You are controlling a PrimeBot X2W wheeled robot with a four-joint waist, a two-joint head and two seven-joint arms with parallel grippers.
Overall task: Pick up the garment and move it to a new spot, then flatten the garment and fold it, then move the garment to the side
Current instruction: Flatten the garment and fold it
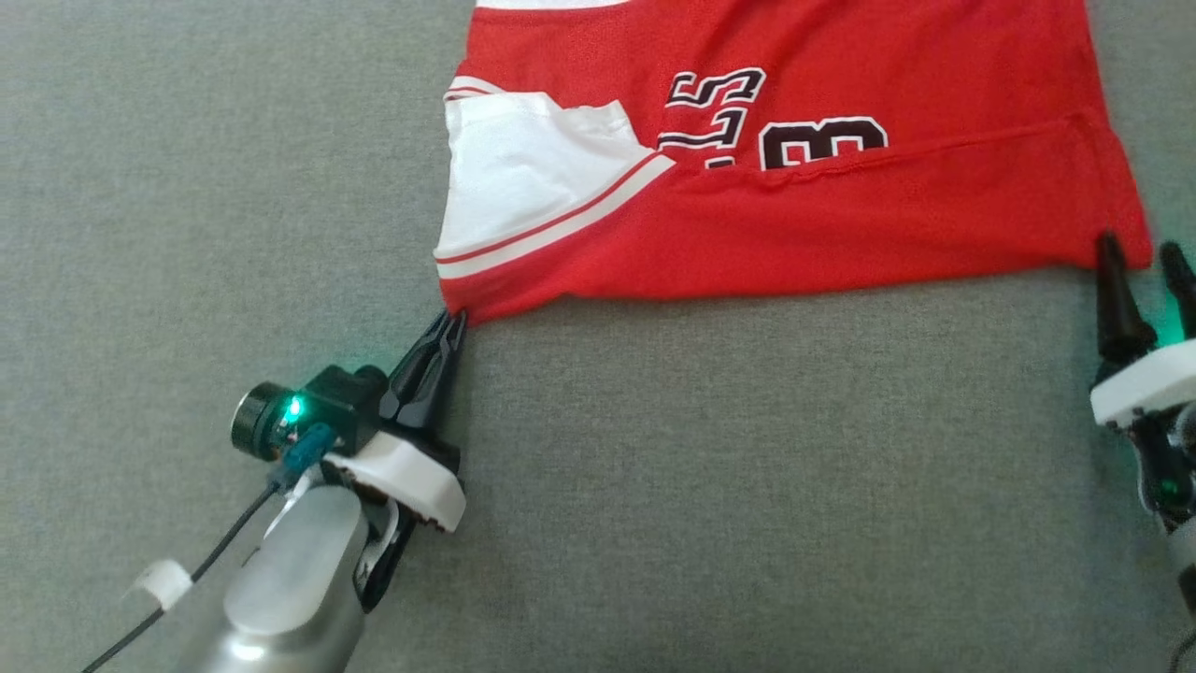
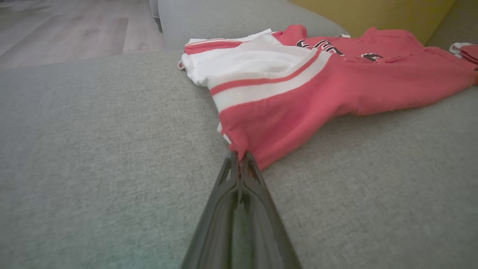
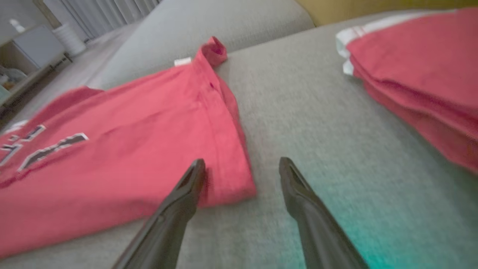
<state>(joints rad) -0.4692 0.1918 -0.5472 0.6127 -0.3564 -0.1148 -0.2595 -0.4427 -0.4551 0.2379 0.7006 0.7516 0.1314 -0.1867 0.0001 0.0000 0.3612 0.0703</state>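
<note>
The garment [image 1: 841,215] is a red jersey with white side panels and black numbers, lying flat on the grey cushion [image 1: 654,486]. My left gripper [image 1: 453,322] is shut on its near left corner; in the left wrist view the fingertips [image 2: 239,158] pinch the red hem of the garment [image 2: 298,108]. My right gripper [image 1: 1142,250] stands open at the near right corner. In the right wrist view, the right gripper [image 3: 242,164] has its left finger over the edge of the garment [image 3: 130,160] and its right finger over bare cushion.
A second red and white piece of clothing [image 3: 418,74], folded, lies on the cushion beyond the right gripper. A yellow backrest [image 2: 373,11] rises behind the jersey. Wooden floor [image 2: 56,30] lies past the cushion's left edge.
</note>
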